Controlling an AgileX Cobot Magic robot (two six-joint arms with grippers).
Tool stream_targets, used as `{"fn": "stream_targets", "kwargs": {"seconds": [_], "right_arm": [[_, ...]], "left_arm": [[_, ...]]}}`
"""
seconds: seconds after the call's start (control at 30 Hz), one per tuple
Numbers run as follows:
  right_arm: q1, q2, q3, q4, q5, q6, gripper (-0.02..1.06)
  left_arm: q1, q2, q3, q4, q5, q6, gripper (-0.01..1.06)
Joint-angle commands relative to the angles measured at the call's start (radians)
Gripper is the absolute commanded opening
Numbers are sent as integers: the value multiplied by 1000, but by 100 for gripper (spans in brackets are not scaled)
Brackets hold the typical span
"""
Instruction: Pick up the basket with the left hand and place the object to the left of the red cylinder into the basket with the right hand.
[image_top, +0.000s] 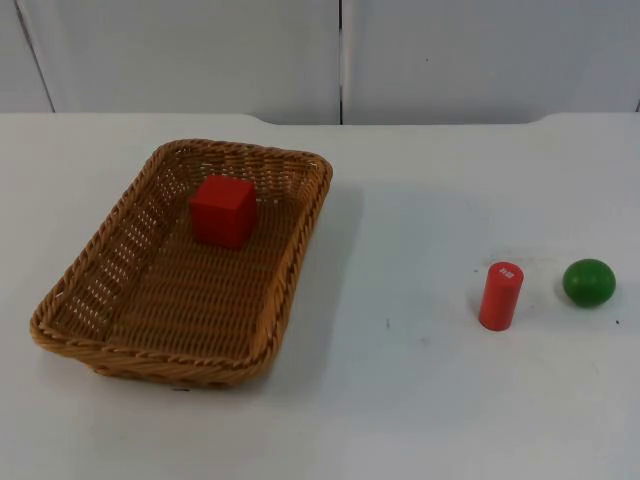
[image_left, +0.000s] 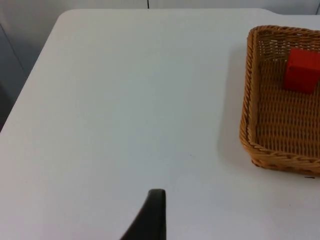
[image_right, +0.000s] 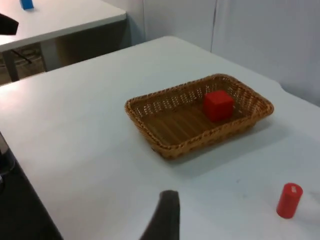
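The white table (image_top: 420, 400) is bare at its near edge in the top view; a few faint dark specks mark it near the middle. The basket (image_top: 120, 330) rests flat on the table's left half, one short end toward the camera, and the red cube (image_top: 223, 210) sits inside it toward the far end. Well apart on the right, the red cylinder (image_top: 501, 296) stands upright, with a green ball (image_top: 588, 282) just beside it on its right, not touching. Beyond the table's far edge stands the grey wall (image_top: 200, 50). The left end effector (image_left: 152, 217) shows one black fingertip over bare table, well apart from the basket, whose far side is cut off there. The right end effector (image_right: 165, 217) likewise hangs over bare table, the cylinder near it and the basket farther off. Whether either is spread or pressed together cannot be told. A second table (image_right: 55, 17) stands behind.
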Motion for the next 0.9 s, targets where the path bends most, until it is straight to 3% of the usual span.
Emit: {"fn": "stream_targets", "kwargs": {"seconds": [0.0, 0.23, 0.47, 0.87], "right_arm": [[-3, -14, 6, -13, 25, 5, 75], [-3, -59, 6, -114, 119, 89, 75], [-3, -59, 6, -130, 165, 89, 75], [-3, -59, 46, -132, 136, 93, 75]], "left_arm": [[5, -5, 5, 7, -9, -9, 89], [5, -5, 5, 13, -9, -19, 89], [5, -5, 5, 34, -9, -45, 89], [5, -5, 5, 34, -9, -43, 89]]}}
